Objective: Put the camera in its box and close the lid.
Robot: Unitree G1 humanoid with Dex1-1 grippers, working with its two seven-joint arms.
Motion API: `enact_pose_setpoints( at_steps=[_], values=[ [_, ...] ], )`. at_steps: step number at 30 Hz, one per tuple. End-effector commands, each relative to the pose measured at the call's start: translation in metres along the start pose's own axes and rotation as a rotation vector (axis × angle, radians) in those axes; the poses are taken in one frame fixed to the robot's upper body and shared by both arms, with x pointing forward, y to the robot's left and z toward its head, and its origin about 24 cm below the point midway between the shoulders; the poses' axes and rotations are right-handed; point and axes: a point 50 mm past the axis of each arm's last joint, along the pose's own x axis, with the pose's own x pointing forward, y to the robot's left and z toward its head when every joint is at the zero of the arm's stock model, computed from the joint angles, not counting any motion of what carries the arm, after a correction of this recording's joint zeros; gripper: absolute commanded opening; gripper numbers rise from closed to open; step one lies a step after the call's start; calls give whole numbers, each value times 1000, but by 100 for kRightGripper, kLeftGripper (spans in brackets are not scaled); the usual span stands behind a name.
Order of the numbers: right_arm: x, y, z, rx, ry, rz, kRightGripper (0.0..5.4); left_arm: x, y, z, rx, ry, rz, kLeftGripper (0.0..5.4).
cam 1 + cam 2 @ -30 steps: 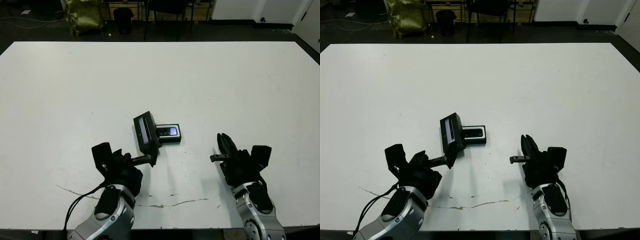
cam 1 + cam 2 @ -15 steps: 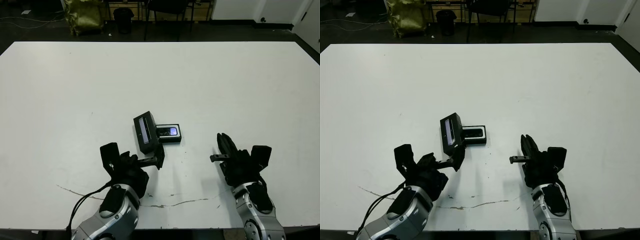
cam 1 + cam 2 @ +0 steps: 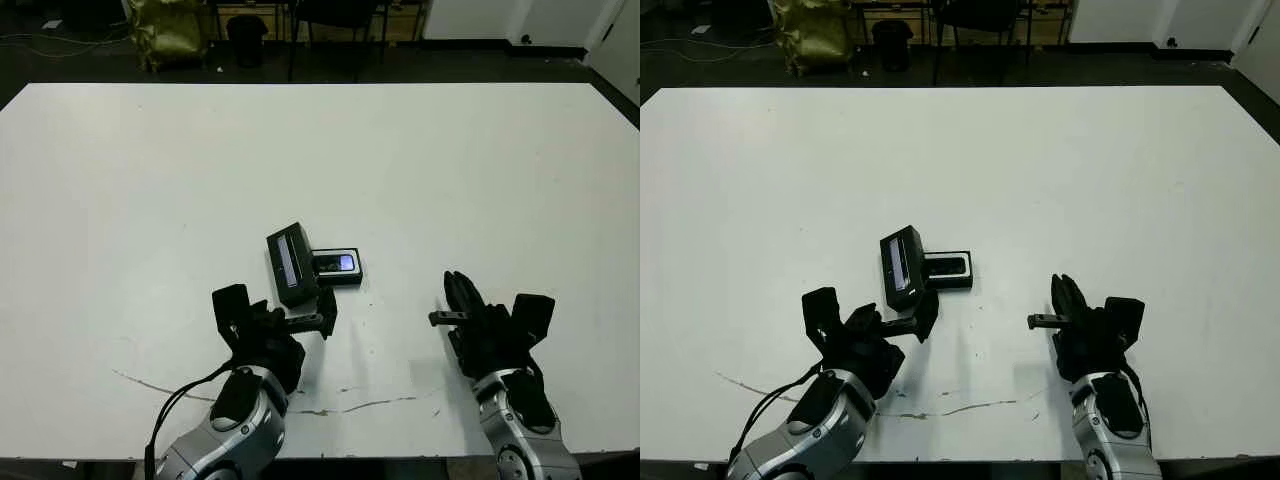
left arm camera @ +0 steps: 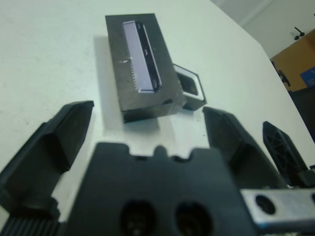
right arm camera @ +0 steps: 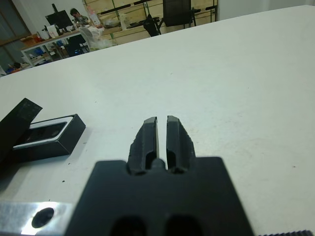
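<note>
Head views: the lid (image 3: 291, 265) lies near the middle of the white counter (image 3: 420, 160), a black slab with its pale strip facing up, its long axis running away from the robot and tilted slightly. The box (image 3: 338, 267) sits crosswise at its right side, partly tucked against it, and the camera (image 3: 341, 263) is already lying inside, bluish patch showing. The left gripper (image 3: 283, 315) is just on the near side of the lid, fingers spread wide, one tip close to the lid's near right corner. The right gripper (image 3: 458, 305) hangs well apart to the right. The left arm is plainly the nearer one, so the lid looks like its job.

Left wrist view: the lid (image 4: 140, 64) lies straight ahead between the spread fingers (image 4: 54, 137), its long axis pointing away along them; no contact is visible. The box (image 4: 191, 88) peeks out from its right side.

Right wrist view: the fingers (image 5: 147, 140) are pressed together and carry nothing. The box (image 5: 49, 135) with the camera in it lies off to one side.

Surface and room: the counter shows thin cracks near the front edge; beyond it are a dark floor, chairs and a yellow-green bag (image 3: 165, 30)
</note>
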Motion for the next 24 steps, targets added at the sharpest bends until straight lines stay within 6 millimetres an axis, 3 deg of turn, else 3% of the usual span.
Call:
enact_pose_setpoints(
  at_steps=[1, 24],
  values=[
    [-3, -4, -5, -10, 36, -7, 0, 5, -42, 3, -127, -3, -98, 539],
    [-8, 0, -17, 40, 93, -42, 0, 10, -48, 0, -108, 11, -103, 539]
  ],
)
